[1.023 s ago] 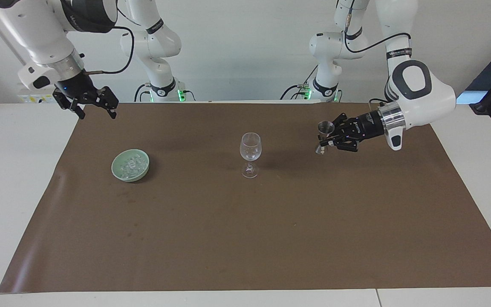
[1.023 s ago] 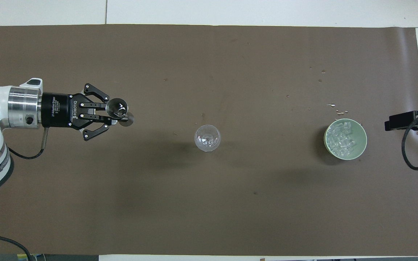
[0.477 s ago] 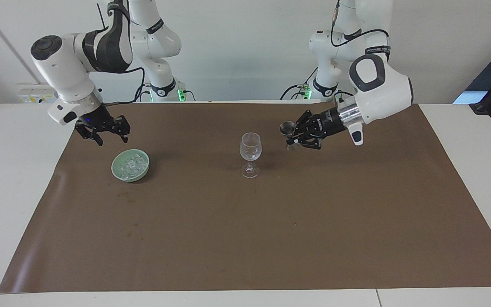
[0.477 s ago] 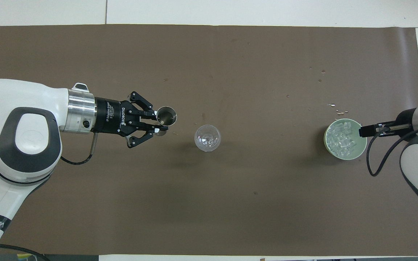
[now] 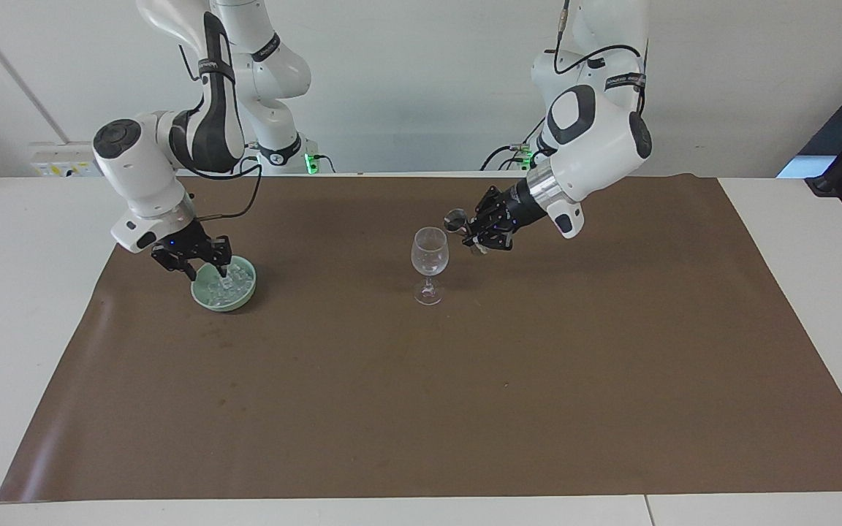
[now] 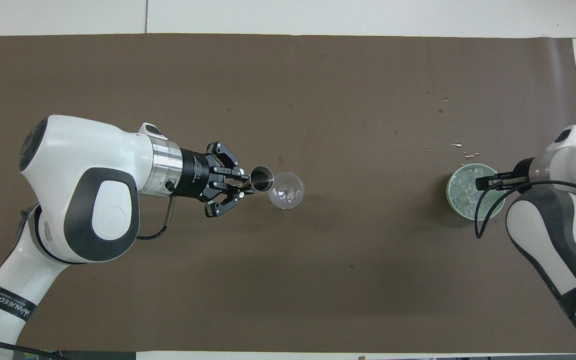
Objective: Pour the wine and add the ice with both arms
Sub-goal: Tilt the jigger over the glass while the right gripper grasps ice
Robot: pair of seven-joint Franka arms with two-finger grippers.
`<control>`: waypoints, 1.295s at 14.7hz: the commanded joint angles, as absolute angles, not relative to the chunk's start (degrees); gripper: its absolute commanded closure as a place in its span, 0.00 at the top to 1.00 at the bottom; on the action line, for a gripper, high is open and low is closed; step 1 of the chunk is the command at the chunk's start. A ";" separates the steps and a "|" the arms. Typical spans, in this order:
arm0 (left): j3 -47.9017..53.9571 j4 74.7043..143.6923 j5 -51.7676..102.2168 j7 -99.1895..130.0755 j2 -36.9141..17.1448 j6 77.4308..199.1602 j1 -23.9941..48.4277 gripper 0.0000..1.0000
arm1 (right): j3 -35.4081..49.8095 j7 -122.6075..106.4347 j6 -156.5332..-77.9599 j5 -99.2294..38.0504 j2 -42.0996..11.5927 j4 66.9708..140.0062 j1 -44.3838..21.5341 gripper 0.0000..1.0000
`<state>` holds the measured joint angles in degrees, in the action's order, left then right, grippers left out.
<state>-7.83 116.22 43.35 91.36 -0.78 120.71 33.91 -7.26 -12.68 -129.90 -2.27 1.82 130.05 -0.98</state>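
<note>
— What takes up the most room here?

— A white table (image 5: 19, 307) with a brown mat (image 5: 421, 409) spread over most of it, with white showing at both ends. Above it are the two white arms. The left arm (image 6: 83, 200) reaches in from its end of the table toward the middle; the right arm (image 5: 165, 157) bends down over its own end.

— And what are their hands doing?

— The left gripper (image 6: 245, 182) is pinched on a small metal measuring cup (image 6: 261, 178), held in the air just beside the rim of the wine glass (image 5: 429, 264), on the side toward the left arm's end. The right gripper (image 5: 205, 263) is low over the pale green bowl (image 5: 205, 296), its fingers spread and their tips above the ice.

— Where do the glass and bowl stand?

— The glass stands upright at the middle of the mat, somewhat closer to the robots' edge. The bowl sits toward the right arm's end, about as far from the robots' edge as the glass, well apart from it.

— And the ice?

— The ice (image 6: 468, 192) lies heaped in the bowl as small clear cubes. A few droplets (image 6: 463, 150) dot the mat just past the bowl, toward the table's farther edge.
</note>
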 commanded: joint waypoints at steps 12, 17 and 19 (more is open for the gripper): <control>-8.35 109.42 14.52 105.55 -3.96 121.20 43.15 0.00 | -6.86 -21.27 -137.90 -3.43 3.07 139.21 -0.53 0.57; -8.26 107.50 4.94 109.77 -4.04 120.94 45.35 0.00 | -6.86 -21.27 -137.99 -3.43 3.34 139.48 -0.09 0.53; -8.26 107.14 2.91 109.78 -4.48 120.76 45.44 0.00 | -6.86 -21.27 -138.08 -3.43 3.34 139.48 -0.17 0.53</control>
